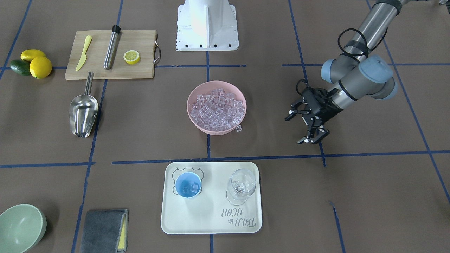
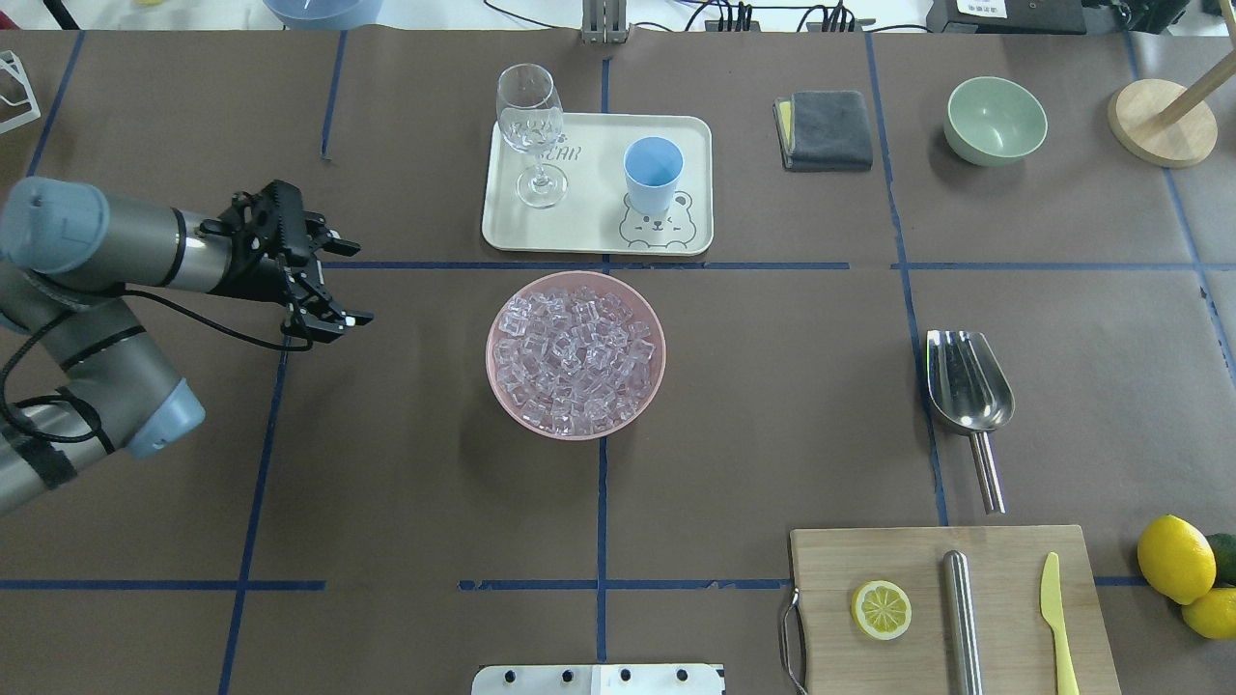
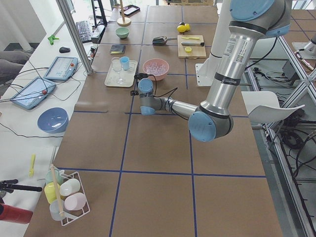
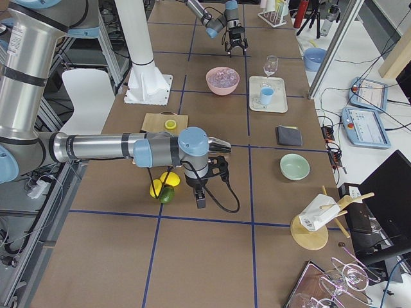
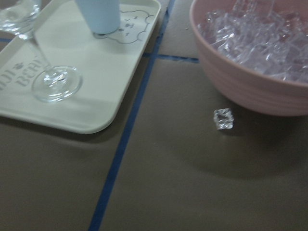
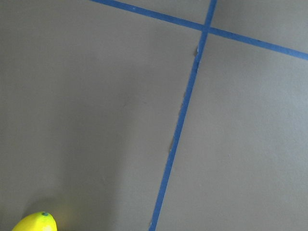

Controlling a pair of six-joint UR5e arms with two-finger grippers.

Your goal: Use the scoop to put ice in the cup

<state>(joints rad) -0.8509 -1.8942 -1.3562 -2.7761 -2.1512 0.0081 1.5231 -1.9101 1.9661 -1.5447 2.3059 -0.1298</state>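
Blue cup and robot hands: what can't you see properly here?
Light-blue cup, left wrist view: top cut off by the upper edge, inside hidden.
Wine glass, left wrist view: bowl cut off at the corner.
Right gripper, exterior right view only: too small to tell open or shut.

The left tool point(image 2: 338, 276), spread wide, hangs near the pink bowl point(image 2: 491, 355) of ice point(image 2: 576, 355), the scoop point(image 2: 967, 382) lying well apart.
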